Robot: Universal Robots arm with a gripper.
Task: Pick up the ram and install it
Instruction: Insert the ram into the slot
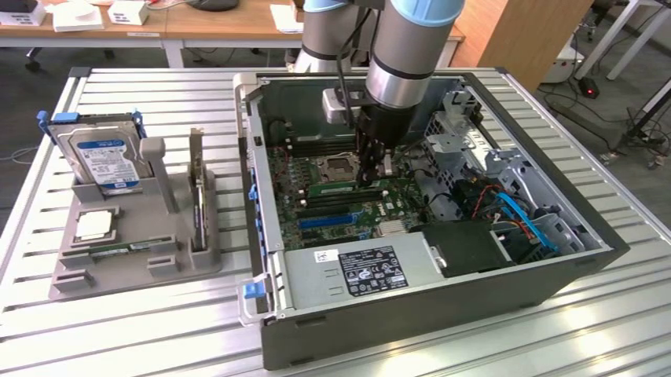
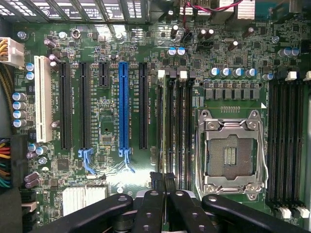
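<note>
**A:** Where's the ram?

**B:** Reads as the slim green stick held in the gripper, over the memory slots in the case. Case sits on the worktop, at the exterior view's centre. Right at the arm's fingertips. Already lifted, by the look of it.

**A:** How will it handle?

**B:** Judgement only: light, stiff, thin. Won't flex much and won't forgive bending. Chips and contact edge best left untouched. Since it stands on edge, the top long edge looks like the place to pinch, near the middle so it hangs level. Smooth edges give little bite, so it could slip or tilt.

**A:** Arm pose?

**B:** Comes down near vertical into the open computer case, wrist pointing straight at the motherboard. End effector low over the board, at one end of the memory slots, with the processor socket just beside.

**A:** Its state?

**B:** Fingertips pressed together or very nearly. The thin green stick is held between them.
</note>
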